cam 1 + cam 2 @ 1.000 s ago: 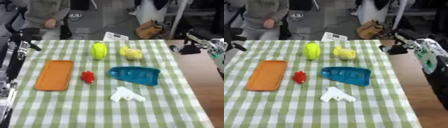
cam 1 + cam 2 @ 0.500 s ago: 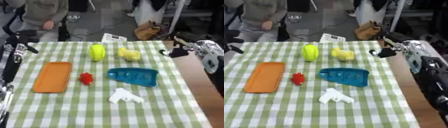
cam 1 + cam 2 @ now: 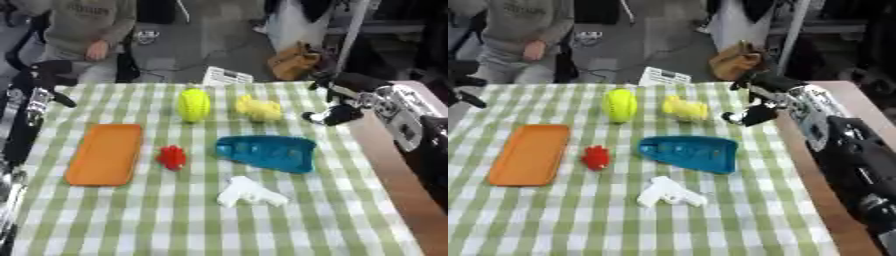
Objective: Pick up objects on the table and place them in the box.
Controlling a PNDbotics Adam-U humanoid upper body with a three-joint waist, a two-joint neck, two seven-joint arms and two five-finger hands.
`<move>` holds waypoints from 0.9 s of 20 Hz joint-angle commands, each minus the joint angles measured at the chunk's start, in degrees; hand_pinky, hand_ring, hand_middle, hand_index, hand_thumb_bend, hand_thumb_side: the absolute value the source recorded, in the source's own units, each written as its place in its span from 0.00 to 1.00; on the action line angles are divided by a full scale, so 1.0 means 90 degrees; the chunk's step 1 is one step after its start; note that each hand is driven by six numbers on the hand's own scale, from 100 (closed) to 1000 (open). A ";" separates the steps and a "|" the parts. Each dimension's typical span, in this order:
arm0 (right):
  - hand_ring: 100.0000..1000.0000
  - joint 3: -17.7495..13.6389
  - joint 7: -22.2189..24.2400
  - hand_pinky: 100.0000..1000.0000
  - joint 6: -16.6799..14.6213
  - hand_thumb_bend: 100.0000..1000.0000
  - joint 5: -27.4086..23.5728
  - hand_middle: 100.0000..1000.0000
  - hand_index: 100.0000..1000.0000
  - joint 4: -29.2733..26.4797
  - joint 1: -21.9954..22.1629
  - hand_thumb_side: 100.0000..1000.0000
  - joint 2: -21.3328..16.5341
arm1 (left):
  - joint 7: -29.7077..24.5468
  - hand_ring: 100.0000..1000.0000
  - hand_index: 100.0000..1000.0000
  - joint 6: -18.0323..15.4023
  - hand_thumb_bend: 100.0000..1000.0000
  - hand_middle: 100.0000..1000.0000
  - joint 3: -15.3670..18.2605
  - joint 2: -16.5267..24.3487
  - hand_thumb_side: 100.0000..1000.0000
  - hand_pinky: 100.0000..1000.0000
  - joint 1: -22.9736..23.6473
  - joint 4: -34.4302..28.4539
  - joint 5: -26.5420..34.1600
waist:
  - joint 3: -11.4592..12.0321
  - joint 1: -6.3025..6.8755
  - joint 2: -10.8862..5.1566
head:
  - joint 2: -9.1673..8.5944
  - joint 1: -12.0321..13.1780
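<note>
Green-checked tablecloth; white card at far edge, print unreadable; right hand fingers spread, empty; left hand unclear.

Tabletop layout: tray at left; small toy just right of it; boat-shaped dish at centre-right. Behind these, ball w/ duck-like toy to its right; card at far edge. Gun-shaped toy in front of dish. Right robot hand over right edge, beside duck-like toy; left robot hand at far-left edge.
</note>
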 commanded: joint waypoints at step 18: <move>0.60 0.0039 0.0662 0.46 -0.0055 0.40 0.0024 0.81 0.92 0.0317 -0.0027 0.55 0.0378 | -0.0073 0.69 0.80 -0.0028 0.00 0.77 -0.0049 0.0001 1.00 0.48 -0.0167 -0.0063 0.0060 | 0.0031 0.0124 -0.0075 | -0.0097 -0.0132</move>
